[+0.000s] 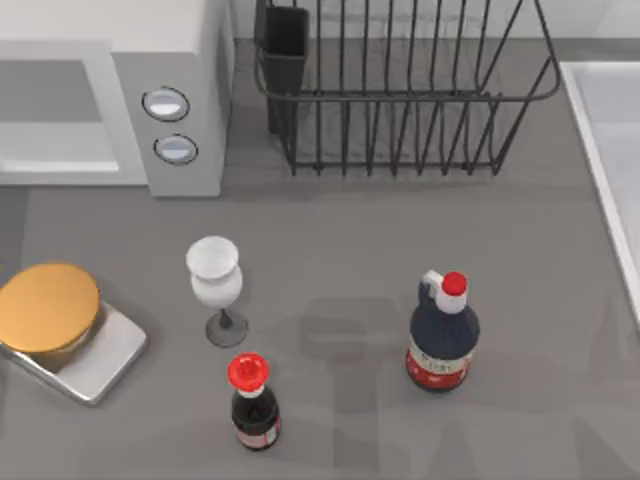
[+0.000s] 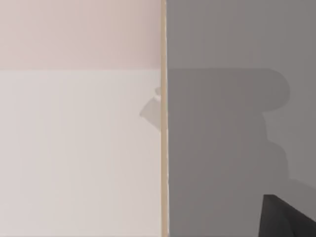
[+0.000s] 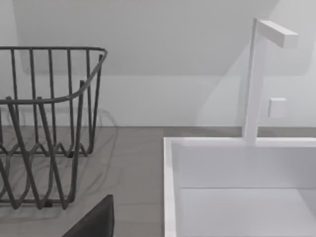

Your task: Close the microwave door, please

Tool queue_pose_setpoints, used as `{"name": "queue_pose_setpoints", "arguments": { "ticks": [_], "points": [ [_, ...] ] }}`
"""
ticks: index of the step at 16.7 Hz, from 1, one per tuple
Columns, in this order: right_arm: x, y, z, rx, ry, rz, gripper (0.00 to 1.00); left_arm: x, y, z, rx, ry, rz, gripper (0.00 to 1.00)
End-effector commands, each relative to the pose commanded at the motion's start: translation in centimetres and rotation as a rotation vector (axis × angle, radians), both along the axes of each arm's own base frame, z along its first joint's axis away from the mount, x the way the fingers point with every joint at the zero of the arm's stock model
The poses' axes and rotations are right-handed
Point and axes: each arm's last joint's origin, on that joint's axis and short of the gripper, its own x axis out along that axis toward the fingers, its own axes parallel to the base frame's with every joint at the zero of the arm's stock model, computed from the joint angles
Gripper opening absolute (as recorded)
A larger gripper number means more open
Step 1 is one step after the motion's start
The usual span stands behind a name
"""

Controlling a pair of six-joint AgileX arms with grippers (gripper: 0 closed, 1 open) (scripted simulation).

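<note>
You have yet to push the stiff, light microwave door (image 1: 55,165) flat on its face at ten o'clock, but you cannot tell how the jaws stand.

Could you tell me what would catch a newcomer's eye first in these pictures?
Probably the white microwave at the table's back left, its two round knobs facing up toward the camera. Next, the black wire rack behind the middle, and in front a white goblet, two red-capped dark bottles, and an orange disc on a silver tray at the left edge.
</note>
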Motion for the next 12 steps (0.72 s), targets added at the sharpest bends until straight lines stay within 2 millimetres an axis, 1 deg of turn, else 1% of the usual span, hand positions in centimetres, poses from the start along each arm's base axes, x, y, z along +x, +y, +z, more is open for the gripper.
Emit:
{"name": "queue_pose_setpoints", "arguments": {
  "ticks": [2,5,7,9,12],
  "points": [
    [0.0,0.0,0.0,0.000,0.000,0.000,1.00,0.1,-2.2,0.2,0.001,0.002,-0.001,0.00],
    [0.0,0.0,0.0,0.000,0.000,0.000,1.00,-0.3,-6.3,-0.2,-0.009,0.009,-0.001,0.00],
    [0.0,0.0,0.0,0.000,0.000,0.000,1.00,-0.5,-8.1,-0.2,-0.006,0.003,0.000,0.00],
    [0.0,0.0,0.0,0.000,0.000,0.000,1.00,-0.5,-8.8,-0.2,-0.004,0.001,0.001,0.00],
    [0.0,0.0,0.0,0.000,0.000,0.000,1.00,-0.5,-8.7,-0.3,-0.010,0.002,0.003,0.00]
  ]
}}
